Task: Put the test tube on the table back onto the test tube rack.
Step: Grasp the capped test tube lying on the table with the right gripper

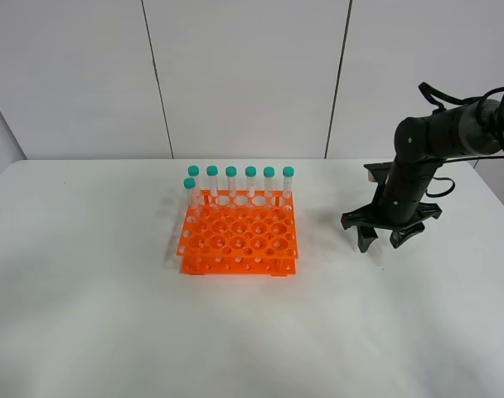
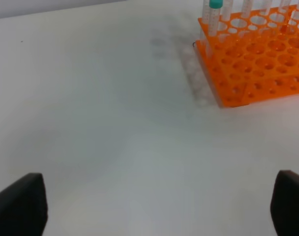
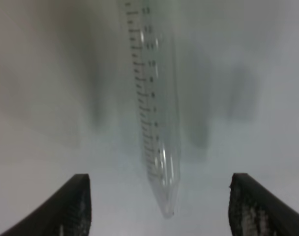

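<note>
On the table [image 1: 86, 290], to the right of the test tube rack [image 1: 239, 240], my right gripper [image 1: 383, 238] hung with jaws spread wide over the lying test tube [image 3: 154, 108]; nothing was grasped; my left gripper [image 2: 159, 206] stood open too; lifting and inserting remained.

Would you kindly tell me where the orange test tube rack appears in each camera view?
Exterior high: the test tube rack stands mid-picture on the table, left of the right gripper.
Left wrist: the rack is partly in frame, well beyond the open left gripper, cut off by the picture's edge.
Right wrist: not in it; only the test tube lying on the table.
Shared landmark: the white table, seen in all three.
</note>
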